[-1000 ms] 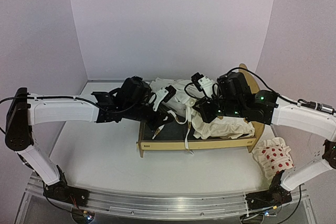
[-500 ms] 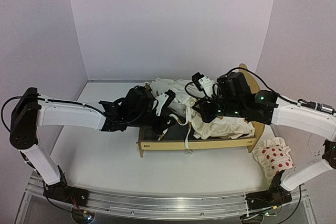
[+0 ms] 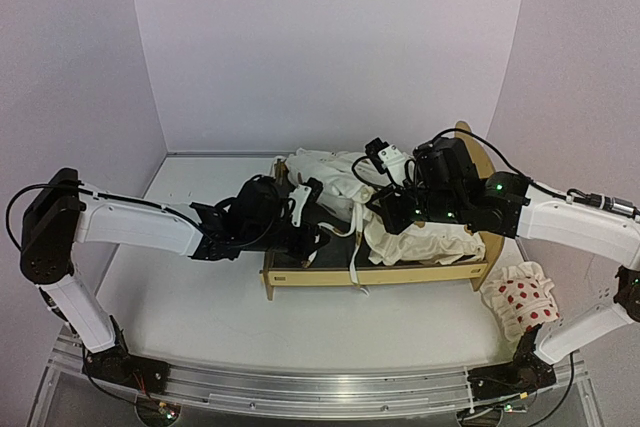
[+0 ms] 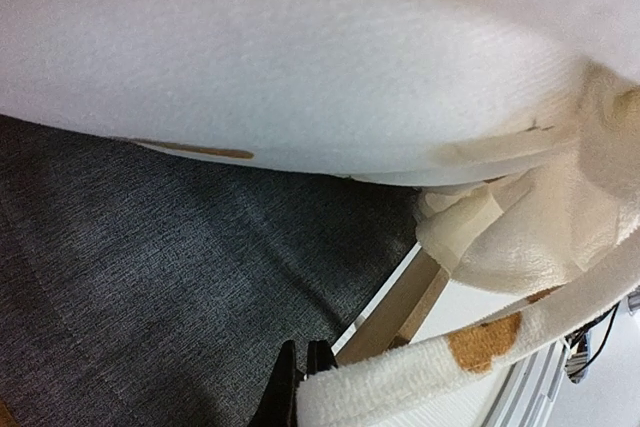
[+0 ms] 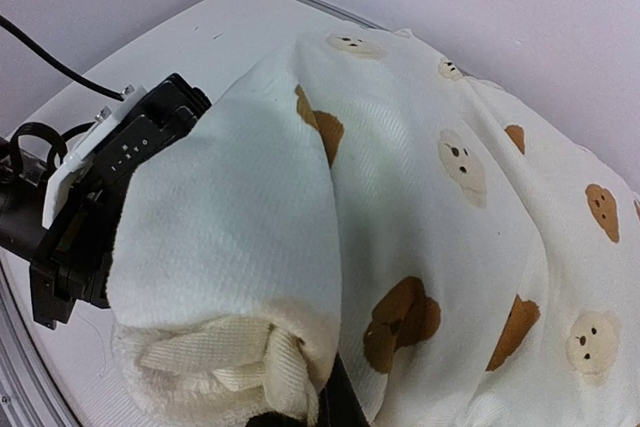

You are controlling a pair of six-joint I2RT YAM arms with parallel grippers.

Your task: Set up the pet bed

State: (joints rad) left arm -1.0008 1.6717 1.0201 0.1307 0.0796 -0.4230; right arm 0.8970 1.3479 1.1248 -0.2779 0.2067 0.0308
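Observation:
The pet bed [image 3: 372,275], a light plywood frame with a dark grey felt base [image 4: 150,277], stands mid-table, headboard to the right. A cream bear-print cushion [image 3: 415,239] is bunched over its back and right half. My left gripper [image 4: 300,389] hangs low over the felt near the left end, by a wooden rail [image 4: 405,309]. It is shut on a cream strip [image 4: 420,372] of the cushion. My right gripper [image 5: 325,409] is shut on a rolled fold of the cushion [image 5: 230,237], which hides most of its fingers. Seen from above, it [image 3: 385,213] is over the bed's middle.
A small white pillow with red dots [image 3: 520,302] lies on the table right of the bed, by the right arm. Loose cream ties [image 3: 355,262] hang over the bed's front rail. The left arm's wrist [image 5: 110,172] sits close beside the cushion.
My left arm has sunk, bringing its gripper and the cream strip down toward the felt base. The right arm and its fold of cushion have stayed put.

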